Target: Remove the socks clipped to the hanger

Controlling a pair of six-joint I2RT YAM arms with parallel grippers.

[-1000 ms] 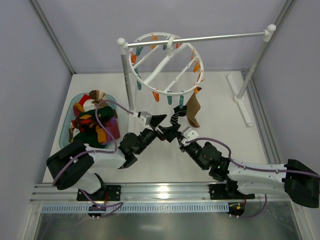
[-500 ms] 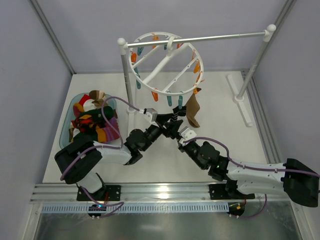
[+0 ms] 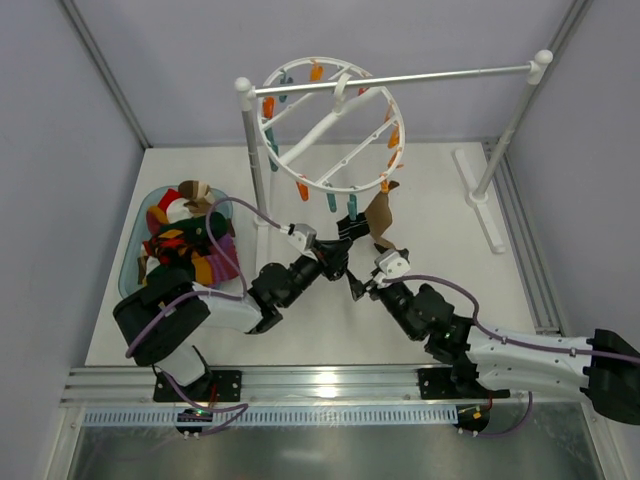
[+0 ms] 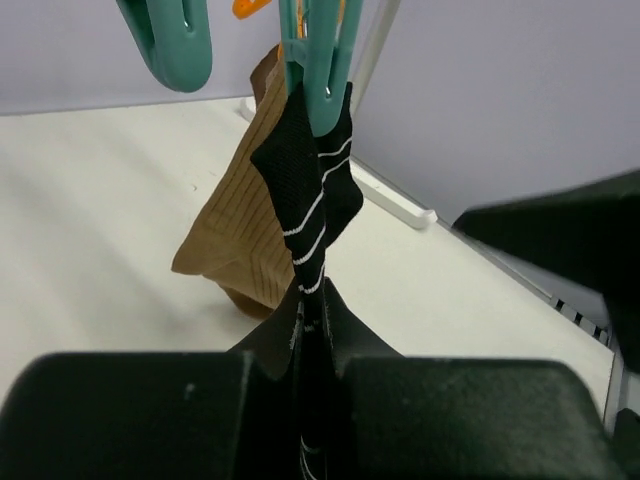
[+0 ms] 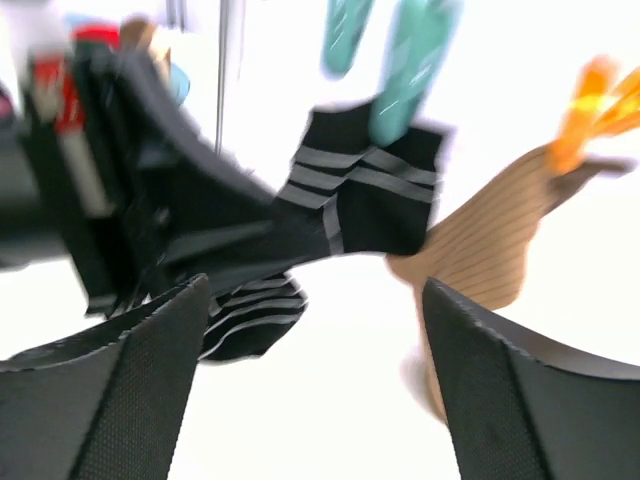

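Note:
The white ring hanger (image 3: 330,128) hangs tilted from the rack bar. A teal clip (image 4: 315,50) on its rim holds a black-white striped sock (image 4: 318,190) (image 3: 345,234), and a brown sock (image 4: 238,232) (image 3: 379,218) hangs just behind it from an orange clip (image 5: 590,110). My left gripper (image 4: 312,322) (image 3: 335,256) is shut on the striped sock's lower end, below the clip. My right gripper (image 5: 312,290) (image 3: 358,284) is open, just short of the brown sock, with the striped sock still between its fingers. The striped sock (image 5: 370,195) and brown sock (image 5: 490,240) look blurred in the right wrist view.
A teal basket (image 3: 136,262) at the left holds a pile of several loose socks. The rack's white post (image 3: 255,165) stands just left of the hanger; its metal bar (image 3: 430,74) runs right to a second post (image 3: 510,125) with a floor foot (image 3: 482,200).
My left gripper has moved in and shut on the striped sock. My right gripper has let go, opened and drawn back a little. The hanger ring has tipped up and to the left.

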